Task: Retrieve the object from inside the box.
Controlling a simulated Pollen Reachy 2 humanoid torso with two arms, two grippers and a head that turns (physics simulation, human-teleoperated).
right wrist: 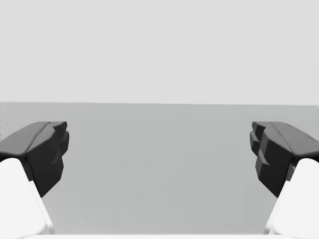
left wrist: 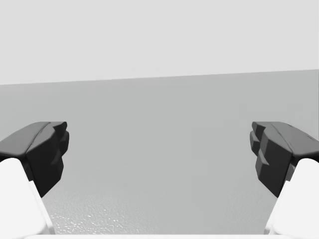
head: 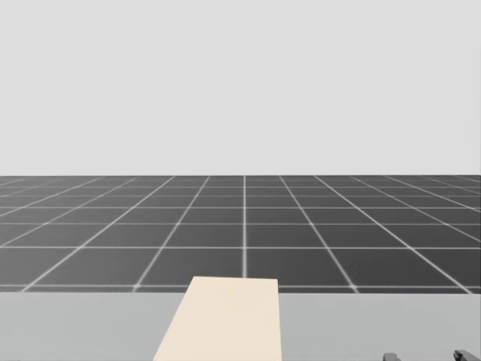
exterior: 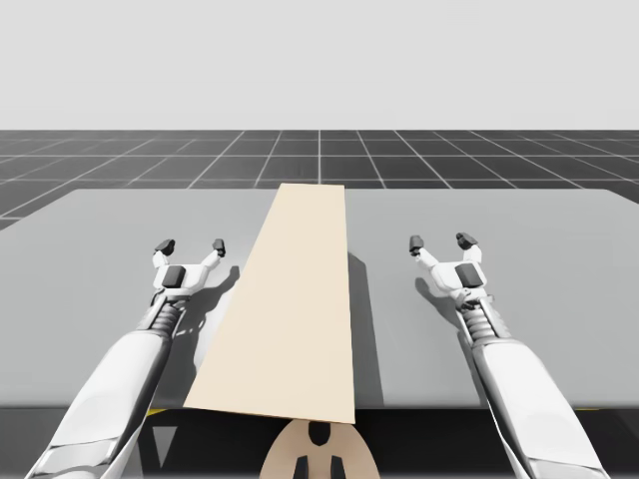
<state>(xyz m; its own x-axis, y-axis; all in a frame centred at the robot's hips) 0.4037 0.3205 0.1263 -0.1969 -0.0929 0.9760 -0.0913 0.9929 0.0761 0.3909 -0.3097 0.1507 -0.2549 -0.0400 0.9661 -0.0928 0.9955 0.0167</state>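
On one grey table [exterior: 90, 259], one beige box [exterior: 295, 299], one left claw [exterior: 191, 244] apart, one right claw [exterior: 440, 240] apart.

The beige box [exterior: 290, 309] shows a flat plain face that hides its inside and whatever it holds, and the head view's bottom edge cuts off its near end and most of an arm's fingers [head: 466, 355].
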